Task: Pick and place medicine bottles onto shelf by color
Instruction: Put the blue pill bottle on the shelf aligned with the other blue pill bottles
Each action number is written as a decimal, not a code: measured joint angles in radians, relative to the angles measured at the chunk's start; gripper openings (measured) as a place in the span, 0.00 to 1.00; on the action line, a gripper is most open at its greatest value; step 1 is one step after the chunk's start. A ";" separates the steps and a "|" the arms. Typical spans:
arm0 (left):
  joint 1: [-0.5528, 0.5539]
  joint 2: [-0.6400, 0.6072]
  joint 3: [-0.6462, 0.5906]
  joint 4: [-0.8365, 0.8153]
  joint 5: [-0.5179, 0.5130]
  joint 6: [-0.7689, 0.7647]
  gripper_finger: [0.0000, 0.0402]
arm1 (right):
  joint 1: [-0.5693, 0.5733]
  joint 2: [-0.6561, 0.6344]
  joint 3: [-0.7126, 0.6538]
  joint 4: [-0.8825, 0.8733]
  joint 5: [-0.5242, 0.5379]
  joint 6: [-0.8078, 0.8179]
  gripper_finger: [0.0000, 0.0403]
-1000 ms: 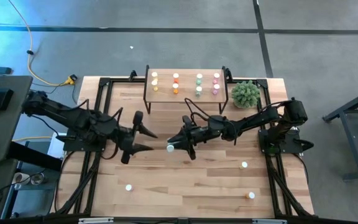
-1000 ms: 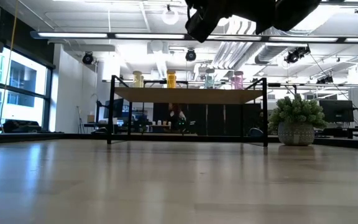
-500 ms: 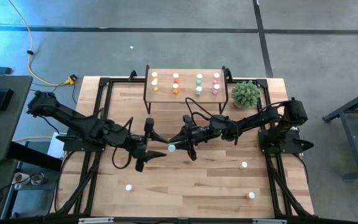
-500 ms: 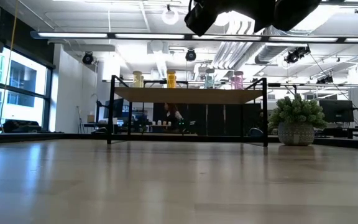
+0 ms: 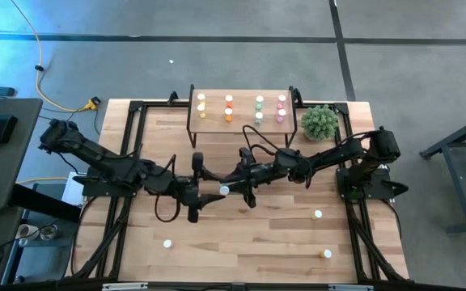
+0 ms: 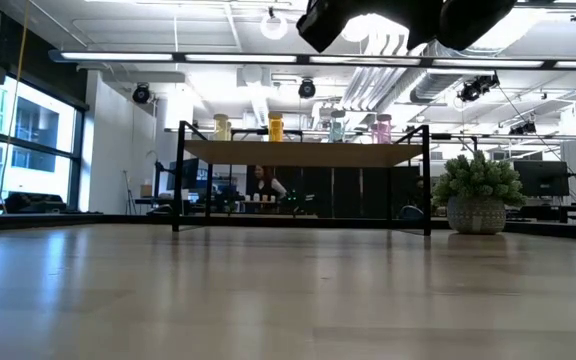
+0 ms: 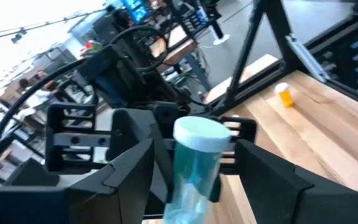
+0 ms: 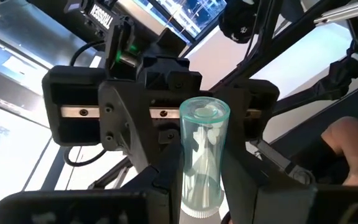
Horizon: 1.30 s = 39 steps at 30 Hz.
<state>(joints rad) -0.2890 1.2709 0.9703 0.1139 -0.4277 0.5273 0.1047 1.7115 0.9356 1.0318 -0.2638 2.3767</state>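
Grippers meet mid-table above the wood — right gripper [image 5: 231, 191] clamps a translucent pale-green white-capped bottle [image 8: 202, 158]; left gripper [image 5: 203, 184] spread wide around it [image 7: 194, 165], fingers [image 7: 263, 171] either side, contact unclear.

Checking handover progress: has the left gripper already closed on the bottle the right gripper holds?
No: the left gripper has its fingers spread either side of the green bottle, not touching it.

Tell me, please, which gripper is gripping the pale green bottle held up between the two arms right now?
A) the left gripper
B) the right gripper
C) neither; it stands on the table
B: the right gripper is shut on the bottle; the left gripper stands open around it.
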 joint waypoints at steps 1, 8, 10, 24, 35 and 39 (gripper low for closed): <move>0.000 0.005 0.000 0.007 -0.003 0.000 0.53 | 0.000 0.000 0.000 0.002 0.000 0.002 0.18; 0.000 0.011 0.000 0.011 -0.003 0.000 0.45 | 0.000 0.001 0.000 0.013 -0.026 0.000 0.18; 0.000 0.011 0.000 0.014 -0.004 0.000 0.43 | 0.000 0.001 0.000 0.015 -0.035 0.000 0.18; 0.000 0.012 0.000 0.051 0.017 -0.001 0.39 | -0.001 0.000 0.000 0.033 -0.087 -0.002 0.18; -0.013 0.011 -0.001 0.069 0.019 0.000 0.41 | -0.012 0.000 0.001 0.023 -0.095 -0.020 0.18; -0.020 0.010 -0.001 0.067 0.002 0.000 0.45 | -0.018 0.000 0.000 0.024 -0.099 -0.021 0.18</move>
<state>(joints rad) -0.3086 1.2812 0.9695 0.1810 -0.4258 0.5276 0.0871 1.7111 0.9360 1.0556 -0.3628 2.3558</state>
